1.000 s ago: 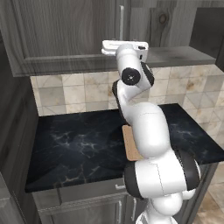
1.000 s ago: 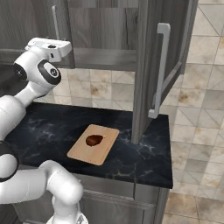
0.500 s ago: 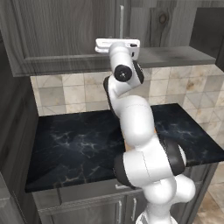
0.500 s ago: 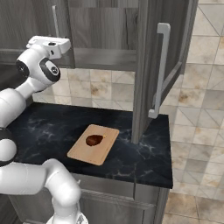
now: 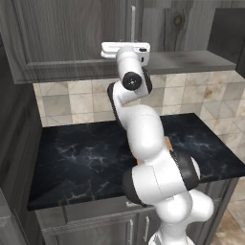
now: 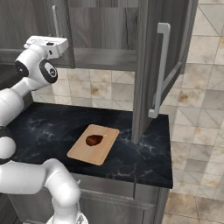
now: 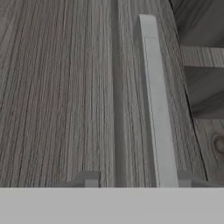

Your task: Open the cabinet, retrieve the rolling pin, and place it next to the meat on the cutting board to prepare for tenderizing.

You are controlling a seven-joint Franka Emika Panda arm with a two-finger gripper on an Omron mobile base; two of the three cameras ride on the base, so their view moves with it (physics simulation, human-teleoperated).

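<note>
Dark grey wood of the cabinet (image 6: 109, 33) sits above the black surface (image 6: 144, 162). From the right, one cabinet door (image 6: 159, 65) hangs open, and below it the cutting board (image 6: 93, 144) holds the meat (image 6: 93, 140). From the left, the arm hides most of the board. Up close, the end effector (image 7: 138, 179) has its tips on either side of the closed door's silver handle (image 7: 155, 100), not squeezing it.

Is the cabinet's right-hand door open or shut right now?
Open: the right door stands swung out edge-on over the counter, exposing the cabinet interior.
</note>
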